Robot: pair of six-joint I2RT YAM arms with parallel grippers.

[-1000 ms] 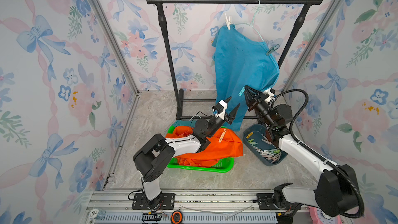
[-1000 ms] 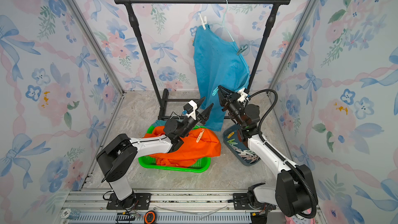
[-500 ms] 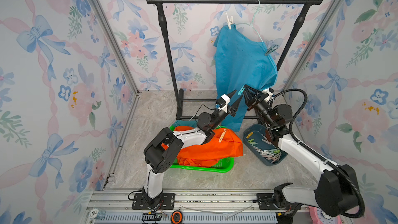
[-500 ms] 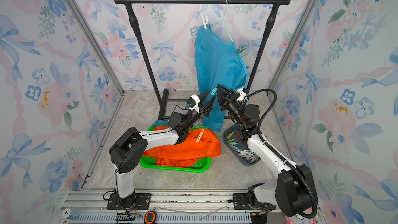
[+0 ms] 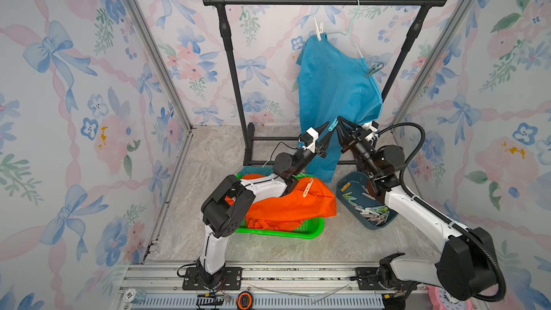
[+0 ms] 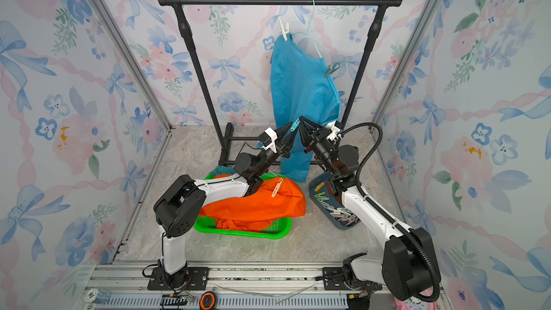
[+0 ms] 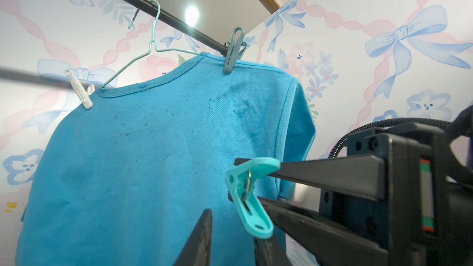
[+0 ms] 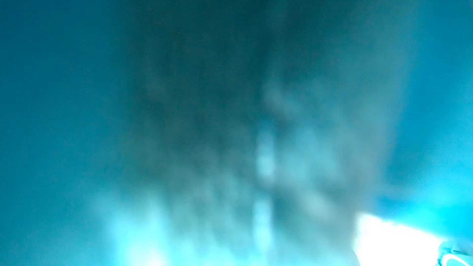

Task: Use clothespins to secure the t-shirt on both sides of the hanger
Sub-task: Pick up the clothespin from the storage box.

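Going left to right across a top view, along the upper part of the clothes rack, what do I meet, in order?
rack's left post → white clothespin → hanger's hook → grey-green clothespin

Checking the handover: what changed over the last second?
The left gripper rose from above the orange garment to the right gripper, its jaws narrowing beside the teal clothespin held there; no clamp visible yet. Unchanged: the right gripper's grip, the blue t-shirt pinned on its hanger, the clothespin bin.
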